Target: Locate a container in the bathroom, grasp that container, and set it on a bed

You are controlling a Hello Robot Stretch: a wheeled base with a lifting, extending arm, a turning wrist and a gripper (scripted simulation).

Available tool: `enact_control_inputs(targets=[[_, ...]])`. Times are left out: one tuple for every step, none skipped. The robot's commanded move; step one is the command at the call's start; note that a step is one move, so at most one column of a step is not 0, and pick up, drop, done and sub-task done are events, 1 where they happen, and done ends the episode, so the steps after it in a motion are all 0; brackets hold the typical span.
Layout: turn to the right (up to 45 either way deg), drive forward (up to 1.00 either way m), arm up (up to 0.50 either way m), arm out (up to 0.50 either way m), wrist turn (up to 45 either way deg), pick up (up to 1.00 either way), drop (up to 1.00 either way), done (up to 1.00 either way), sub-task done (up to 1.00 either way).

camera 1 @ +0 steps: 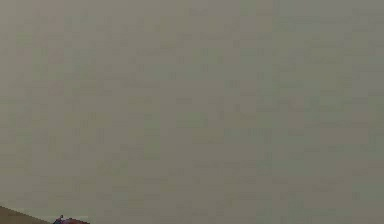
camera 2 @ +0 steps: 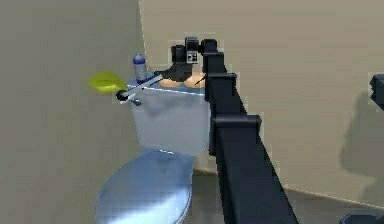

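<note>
Container (camera 2: 140, 68) (a blue-capped bottle) stands on toilet tank (camera 2: 170, 125) near gripper (camera 2: 128, 94).

The toilet tank (camera 2: 170, 125) carries a blue-capped bottle (camera 2: 141, 68) upright on its lid, near what may be a tan object (camera 2: 182, 85).

Shut off straight ahead by a blank wall (camera 1: 200, 100). Cornered at the arm side view's left, between side wall (camera 2: 50, 130) and back wall (camera 2: 300, 60), behind the toilet tank (camera 2: 170, 125). Crowded along the tank top: bottle (camera 2: 140, 68), tan lump (camera 2: 180, 84), yellow-green blob (camera 2: 103, 83) just off the left end. Open above the closed toilet lid (camera 2: 150, 185). Open over bare floor (camera 2: 325, 205) right of the arm (camera 2: 235, 130), up to a dark shape (camera 2: 376, 95) at the right edge.
</note>
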Motion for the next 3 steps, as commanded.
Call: enact_control_inputs(targets=[[0.0, 0.00, 0.00, 0.00, -45.0, 0.00, 0.00, 0.00, 0.00], [0.0, 0.00, 0.00, 0.00, -21.0, 0.00, 0.00, 0.00, 0.00], [0.0, 0.00, 0.00, -0.46, 0.0, 0.00, 0.00, 0.00, 0.00]])
